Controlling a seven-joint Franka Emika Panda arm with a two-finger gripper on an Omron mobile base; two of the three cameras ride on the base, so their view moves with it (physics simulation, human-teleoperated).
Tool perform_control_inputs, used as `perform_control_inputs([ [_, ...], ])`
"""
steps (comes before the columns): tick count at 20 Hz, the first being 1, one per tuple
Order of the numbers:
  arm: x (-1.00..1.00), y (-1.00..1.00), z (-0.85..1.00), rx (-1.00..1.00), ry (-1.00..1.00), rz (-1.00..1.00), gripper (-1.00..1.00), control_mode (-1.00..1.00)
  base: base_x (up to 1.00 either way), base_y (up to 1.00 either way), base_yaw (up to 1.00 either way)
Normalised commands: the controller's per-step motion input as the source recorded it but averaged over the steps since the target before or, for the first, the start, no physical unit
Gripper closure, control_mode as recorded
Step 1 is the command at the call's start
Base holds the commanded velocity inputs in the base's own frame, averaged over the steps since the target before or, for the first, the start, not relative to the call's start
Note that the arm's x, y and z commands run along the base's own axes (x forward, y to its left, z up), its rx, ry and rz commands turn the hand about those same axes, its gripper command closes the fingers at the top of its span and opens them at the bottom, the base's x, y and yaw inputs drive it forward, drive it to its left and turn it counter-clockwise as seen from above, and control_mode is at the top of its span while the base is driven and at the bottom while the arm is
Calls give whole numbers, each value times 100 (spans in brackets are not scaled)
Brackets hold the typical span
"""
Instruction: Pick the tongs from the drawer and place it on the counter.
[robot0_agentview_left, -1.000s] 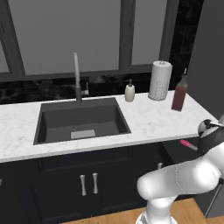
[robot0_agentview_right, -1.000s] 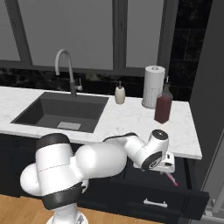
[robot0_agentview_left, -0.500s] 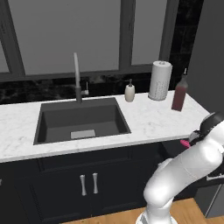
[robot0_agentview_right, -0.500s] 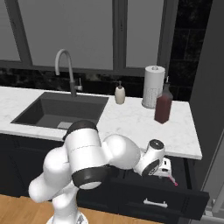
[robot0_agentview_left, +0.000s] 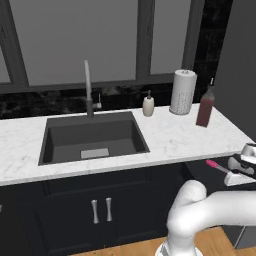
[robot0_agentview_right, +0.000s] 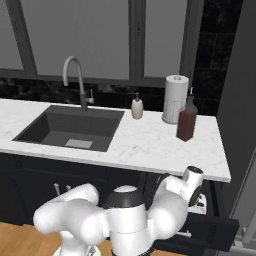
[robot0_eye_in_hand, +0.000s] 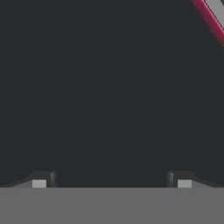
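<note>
Hand view: end effector (robot0_eye_in_hand: 111, 177) fingers spread wide, nothing between them, over the smooth dark floor of the drawer (robot0_eye_in_hand: 109, 87). Tongs (robot0_eye_in_hand: 211, 16), a slim pink strip with a grey edge, lie in the drawer well aside of the fingers. Left base view: pink tip of the tongs (robot0_agentview_left: 216, 165) just below the veined white marble counter (robot0_agentview_left: 165, 137). No readable writing. Since the earlier frame the arm has dropped lower into the drawer.

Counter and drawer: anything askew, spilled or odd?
Nothing stands out. On the white marble counter, the dark red bottle, white paper towel roll and small cream soap dispenser stand upright, no spills. The pink-ended grey tongs lie in the open black drawer; the pincer is open above it.
</note>
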Motion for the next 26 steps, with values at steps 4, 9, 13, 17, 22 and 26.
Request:
perform_control_inputs([
  [4,-100,-22,-1,0,31,3,-100,-100,0,0,0],
  [9,-100,-8,3,0,18,11,-100,-100,0,0,0],
  [13,-100,0,34,0,10,16,-100,-100,0,0,0],
  [17,-90,0,80,0,-2,23,-100,-100,0,0,0],
  [22,-24,0,100,8,-26,26,-100,-100,0,0,0],
  [26,0,3,100,15,-27,29,-100,-100,0,0,0],
])
